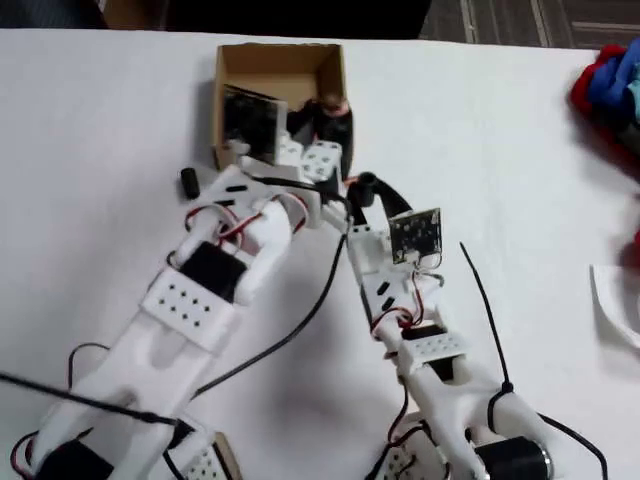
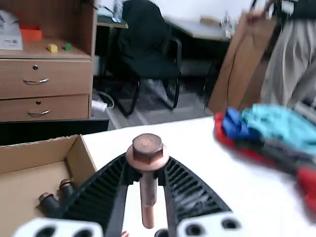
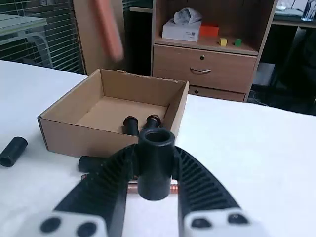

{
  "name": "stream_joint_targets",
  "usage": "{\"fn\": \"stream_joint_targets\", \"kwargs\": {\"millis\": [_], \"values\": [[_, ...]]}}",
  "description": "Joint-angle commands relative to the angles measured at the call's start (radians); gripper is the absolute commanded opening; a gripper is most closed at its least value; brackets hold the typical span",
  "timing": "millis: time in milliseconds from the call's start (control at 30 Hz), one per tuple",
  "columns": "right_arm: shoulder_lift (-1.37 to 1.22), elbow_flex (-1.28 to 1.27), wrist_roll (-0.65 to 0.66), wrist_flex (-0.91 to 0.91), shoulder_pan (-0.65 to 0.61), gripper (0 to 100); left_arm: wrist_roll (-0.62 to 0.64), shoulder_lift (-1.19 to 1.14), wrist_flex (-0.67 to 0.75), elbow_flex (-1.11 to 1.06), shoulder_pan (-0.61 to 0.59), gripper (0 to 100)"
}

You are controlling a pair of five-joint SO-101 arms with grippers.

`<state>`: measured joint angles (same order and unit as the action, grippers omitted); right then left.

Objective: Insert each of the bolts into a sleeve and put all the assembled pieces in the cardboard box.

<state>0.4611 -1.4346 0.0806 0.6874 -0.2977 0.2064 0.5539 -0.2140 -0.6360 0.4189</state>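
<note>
The left pincer (image 2: 147, 166) is clenched on a copper bolt (image 2: 146, 148). The hex head sits just above the pincer's tips and the shank hangs down between its ribbed black fingers (image 2: 106, 190). In the high view this pincer (image 1: 333, 112) hangs over the near right corner of the cardboard box (image 1: 228, 60).

The right pincer (image 3: 155, 154) grasps a black sleeve (image 3: 156, 170), which stands upright with its open end up. The fingers (image 3: 111, 177) press on both sides of it. From above, this pincer (image 1: 365, 190) is just outside the box, near the left pincer but apart from it.

Just beyond the right pincer stands the box (image 3: 74, 136), open at the top. Two assembled pieces (image 3: 130, 124) lie side by side against its nearer wall; from the left pincer they (image 2: 54, 197) show low inside the box. Between the right pincer and the box wall a second sleeve (image 3: 91, 163) lies on its side on the white surface (image 3: 256, 148). Directly behind the held sleeve, a second bolt (image 3: 132, 186) lies flat. A third sleeve (image 3: 13, 150) lies farther out, well apart from the pincer, beside the box's outer corner.

Past the left pincer, away from the box, is a heap of coloured cloth (image 2: 266, 128)
</note>
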Motion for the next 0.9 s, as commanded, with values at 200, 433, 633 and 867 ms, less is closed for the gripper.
{"fn": "stream_joint_targets", "kwargs": {"millis": [200,433,633,867], "values": [[-0.002,0.037,0.025,0.124,-0.005,2.1,-0.038,-0.046,0.034,0.062,0.023,3],[-0.004,0.035,0.026,0.142,-0.027,2.1,-0.026,-0.046,0.092,0.062,0.023,3],[-0.005,0.023,0.025,0.145,-0.090,2.1,0.091,-0.051,0.101,0.051,0.015,3],[-0.010,0.021,0.025,0.145,-0.074,2.1,0.089,-0.051,0.043,0.053,0.015,3]]}}
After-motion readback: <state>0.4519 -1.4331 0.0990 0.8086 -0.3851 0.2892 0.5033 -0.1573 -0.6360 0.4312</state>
